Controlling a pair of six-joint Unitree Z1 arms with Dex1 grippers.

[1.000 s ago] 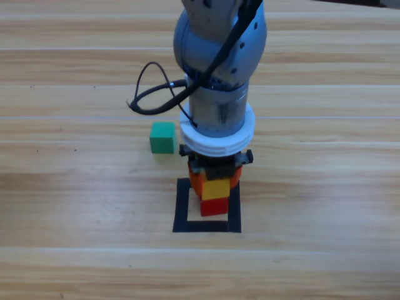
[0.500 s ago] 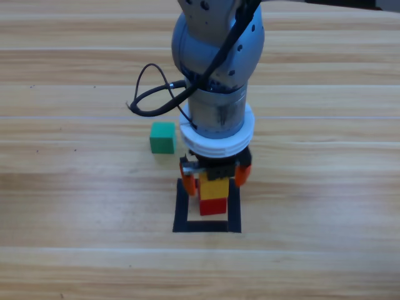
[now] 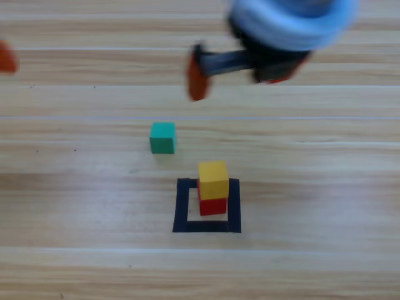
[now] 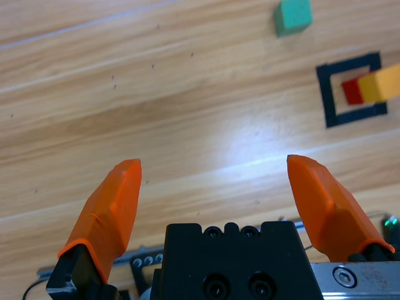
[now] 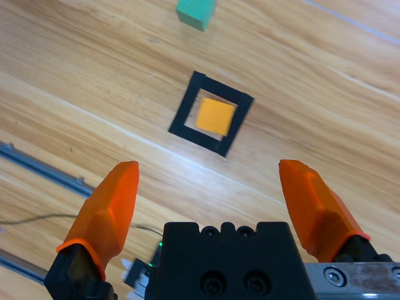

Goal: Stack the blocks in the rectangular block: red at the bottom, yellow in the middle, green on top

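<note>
Inside the black tape square (image 3: 182, 209), yellow cube (image 3: 213, 179) caps glossy red cube (image 3: 213, 206) — right gripper (image 3: 244, 65) spread, empty.

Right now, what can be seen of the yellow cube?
The yellow cube is a small plain block with flat matte faces and crisp edges, material not certain. It sits upright on the red cube, roughly squared with it, inside the black tape square. Only the red cube touches it. Seen from above in the right wrist view it hides the red cube entirely. The green cube lies apart on the wood, outside the square.
</note>
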